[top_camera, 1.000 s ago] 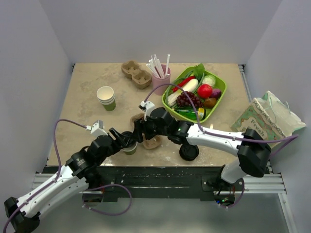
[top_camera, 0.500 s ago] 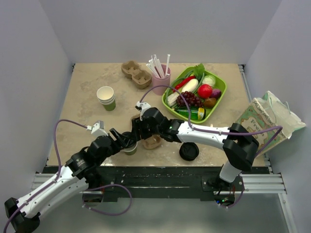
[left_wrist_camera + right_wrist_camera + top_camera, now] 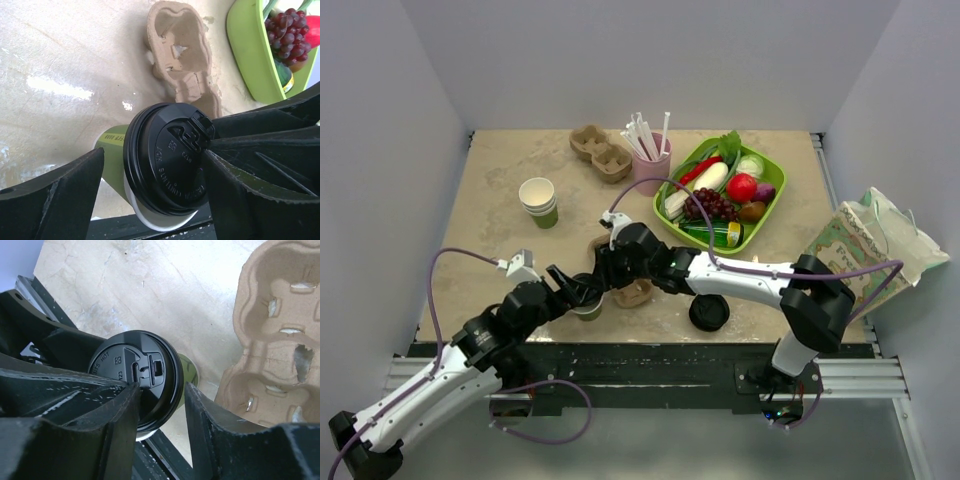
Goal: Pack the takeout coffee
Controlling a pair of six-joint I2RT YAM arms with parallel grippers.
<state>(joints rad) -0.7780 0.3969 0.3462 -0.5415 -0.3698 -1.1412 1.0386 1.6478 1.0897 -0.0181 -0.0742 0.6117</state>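
Gently, take the light, crushable cup [image 3: 587, 303], lower centre of the top view, by its stiffer lid [image 3: 131, 371]; your left gripper [image 3: 152, 175] gapes wide, your right gripper [image 3: 161, 390] flanks the lid, grip unclear.

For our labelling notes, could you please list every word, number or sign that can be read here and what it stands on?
"HOT": embossed on the black lid of the takeout coffee, ending a ring of raised letters.
Rest of that ring: blurred, upside down in the left wrist view, unreadable.
Small code beside it: too faint.
Print on the yellow strip on its green side: too small.
Print on the paper bag: pattern only, nothing legible.
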